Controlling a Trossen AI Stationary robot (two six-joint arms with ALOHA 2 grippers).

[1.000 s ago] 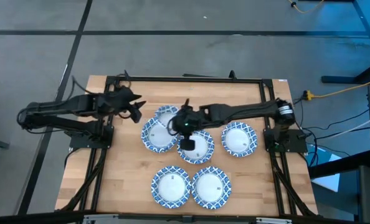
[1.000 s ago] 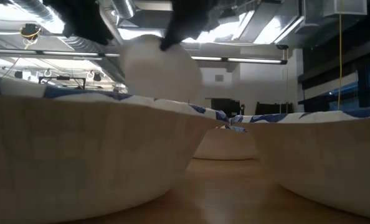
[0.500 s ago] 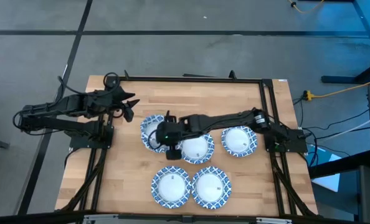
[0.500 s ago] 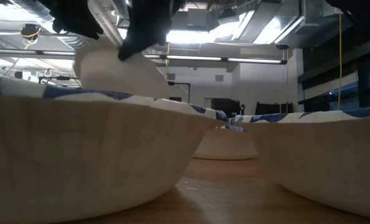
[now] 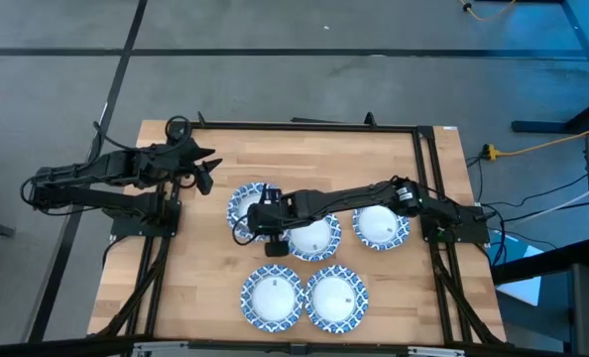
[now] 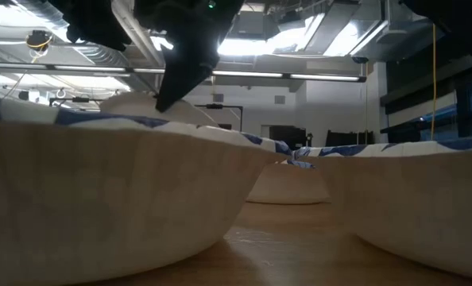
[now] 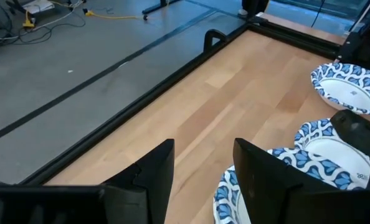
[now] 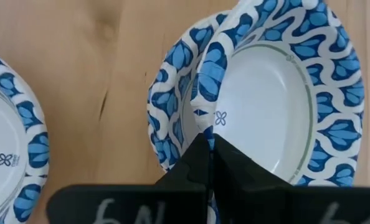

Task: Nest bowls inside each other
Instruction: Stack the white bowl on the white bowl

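Several blue-rimmed white bowls lie on the wooden table. In the high view one bowl (image 5: 245, 206) sits left of centre, with others at the middle (image 5: 316, 238), the right (image 5: 380, 224) and the near side (image 5: 272, 297), (image 5: 336, 298). My right gripper (image 5: 266, 220) reaches in from the right and is shut on a bowl (image 8: 278, 93) above the left-of-centre bowl (image 8: 171, 118), offset from it. My left gripper (image 5: 203, 171) hovers open near the table's left side, over bare wood; its fingers (image 7: 149, 177) touch nothing. My right gripper pinches the held bowl's patterned rim (image 8: 205, 118) between its two shut fingers, on the side toward the table's right. It comes from above, slanting in from the right. The bowl (image 6: 141, 103) hangs low over the lower bowl; whether they touch I cannot tell.
The black frame rails (image 5: 304, 126) run along the table's far edge and sides. Bare wood (image 5: 314, 159) lies along the far strip and at the near left corner (image 5: 190, 288). In the low view two near bowls (image 6: 101, 183), (image 6: 419, 199) fill the foreground.
My right gripper has carried its bowl toward the table's left, from near the middle bowl to over the left-of-centre bowl, and has lowered it from a raised, tipped pose. My left gripper has drawn back slightly toward the table's left and far edge.
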